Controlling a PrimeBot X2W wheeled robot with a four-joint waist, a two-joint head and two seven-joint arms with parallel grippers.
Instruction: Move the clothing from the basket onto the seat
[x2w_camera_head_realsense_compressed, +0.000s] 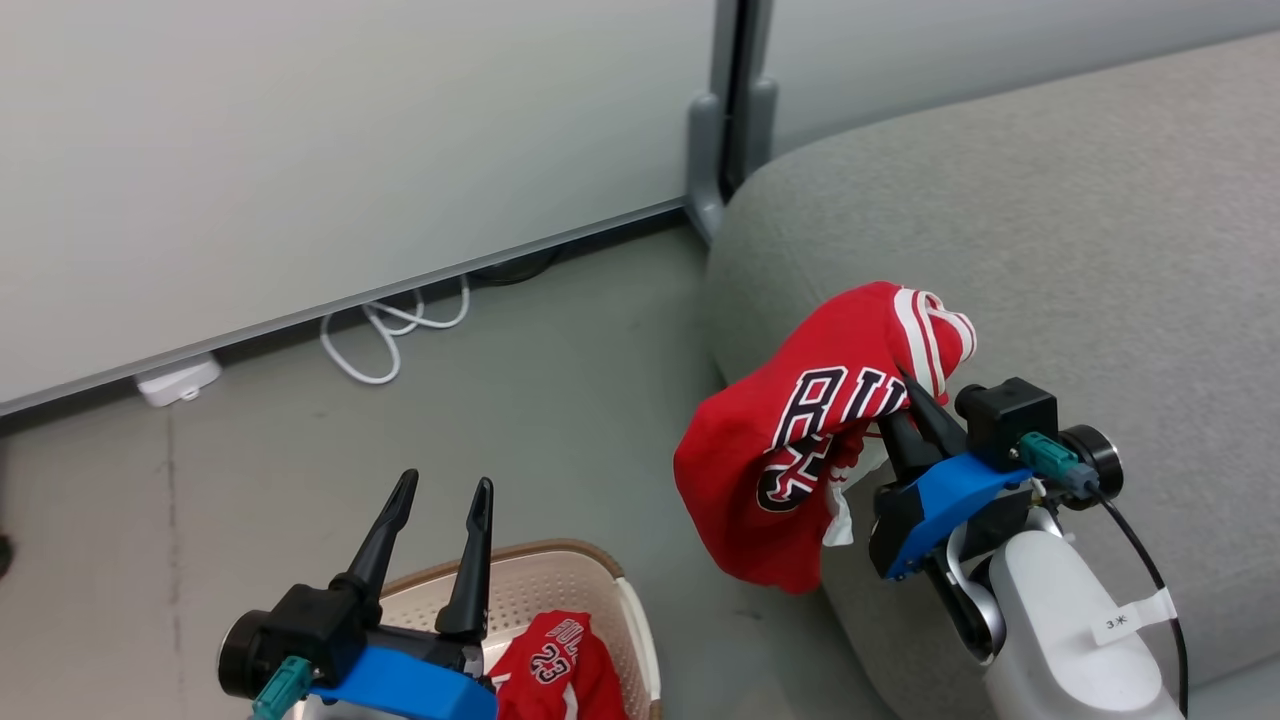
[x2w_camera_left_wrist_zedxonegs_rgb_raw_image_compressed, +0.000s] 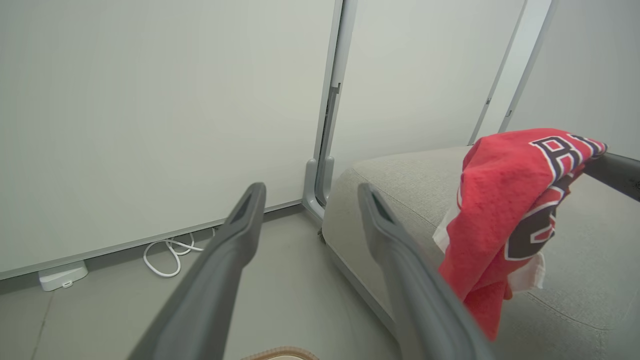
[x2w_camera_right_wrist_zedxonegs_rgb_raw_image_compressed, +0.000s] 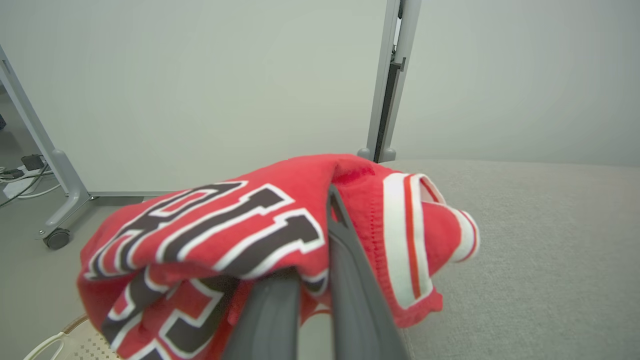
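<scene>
One piece of the clothing, a red jersey (x2w_camera_head_realsense_compressed: 800, 440) with dark white-outlined lettering, hangs in the air over the seat's left edge. My right gripper (x2w_camera_head_realsense_compressed: 905, 390) is shut on it. In the right wrist view the jersey (x2w_camera_right_wrist_zedxonegs_rgb_raw_image_compressed: 225, 225) drapes over the right gripper (x2w_camera_right_wrist_zedxonegs_rgb_raw_image_compressed: 325, 215), whose left fingertip is hidden under the cloth. A second red garment (x2w_camera_head_realsense_compressed: 555, 665) marked 23 lies in the cream basket (x2w_camera_head_realsense_compressed: 560, 565) on the floor. My left gripper (x2w_camera_head_realsense_compressed: 445, 490) stands open above the basket with nothing between its fingers (x2w_camera_left_wrist_zedxonegs_rgb_raw_image_compressed: 240, 225). The grey seat (x2w_camera_head_realsense_compressed: 1050, 250) spreads to the right.
Pale partition panels with a grey post (x2w_camera_head_realsense_compressed: 725, 150) stand behind the floor and the seat. A white cable (x2w_camera_head_realsense_compressed: 390, 340) and a white power block (x2w_camera_head_realsense_compressed: 180, 380) lie on the floor along the wall's base. A wheeled partition foot (x2w_camera_right_wrist_zedxonegs_rgb_raw_image_compressed: 57, 235) stands at the left.
</scene>
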